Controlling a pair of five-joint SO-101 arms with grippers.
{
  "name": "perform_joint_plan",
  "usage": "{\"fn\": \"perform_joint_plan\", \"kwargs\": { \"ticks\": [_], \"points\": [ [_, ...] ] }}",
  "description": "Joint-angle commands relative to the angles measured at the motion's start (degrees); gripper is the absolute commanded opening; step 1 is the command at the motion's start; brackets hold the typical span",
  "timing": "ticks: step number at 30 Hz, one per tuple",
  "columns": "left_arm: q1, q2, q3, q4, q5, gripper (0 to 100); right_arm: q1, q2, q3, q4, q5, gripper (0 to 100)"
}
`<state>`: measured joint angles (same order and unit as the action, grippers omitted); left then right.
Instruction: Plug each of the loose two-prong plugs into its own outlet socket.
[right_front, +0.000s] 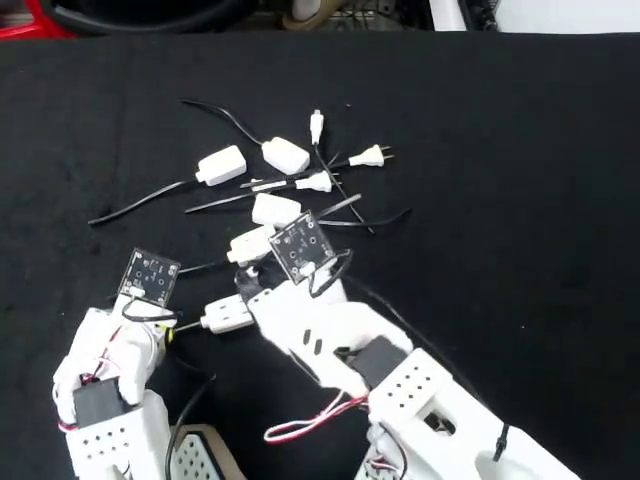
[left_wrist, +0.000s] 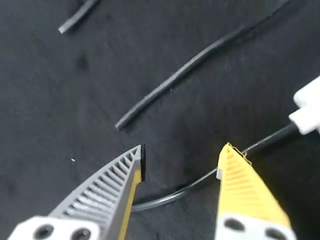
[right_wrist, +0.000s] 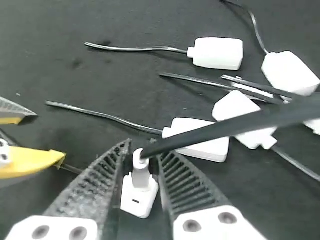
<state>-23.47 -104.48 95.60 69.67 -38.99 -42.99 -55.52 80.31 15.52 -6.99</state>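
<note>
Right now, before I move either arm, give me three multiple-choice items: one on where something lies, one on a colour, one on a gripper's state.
1. The thin cable by the left gripper lies:
A) across the gap between its open fingers
B) draped over its wrist
C) hanging off the table

2. The table cloth is:
A) white
B) black
C) green

3. The right gripper is:
A) open over bare cloth
B) shut on a cable alone
C) shut on a white plug

Answers: 1 A, the cable runs from one finger to the other on the cloth. 2 B, the cloth is black all over. 3 C, both fingers press the plug's sides.
</note>
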Motion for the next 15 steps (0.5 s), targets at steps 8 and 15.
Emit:
{"fn": "perform_joint_plan", "kwargs": {
  "ticks": [8, 15],
  "points": [
    [-0.7, 0.0, 0.8, 0.1, -0.3, 24, -2.1, 11.3, -2.4, -2.8, -1.8, 1.3],
    [-0.2, 0.0, 0.8, 0.4, -0.4, 24, -1.9, 16.7, -4.8, -2.8, -12.7, 1.3]
  ]
}}
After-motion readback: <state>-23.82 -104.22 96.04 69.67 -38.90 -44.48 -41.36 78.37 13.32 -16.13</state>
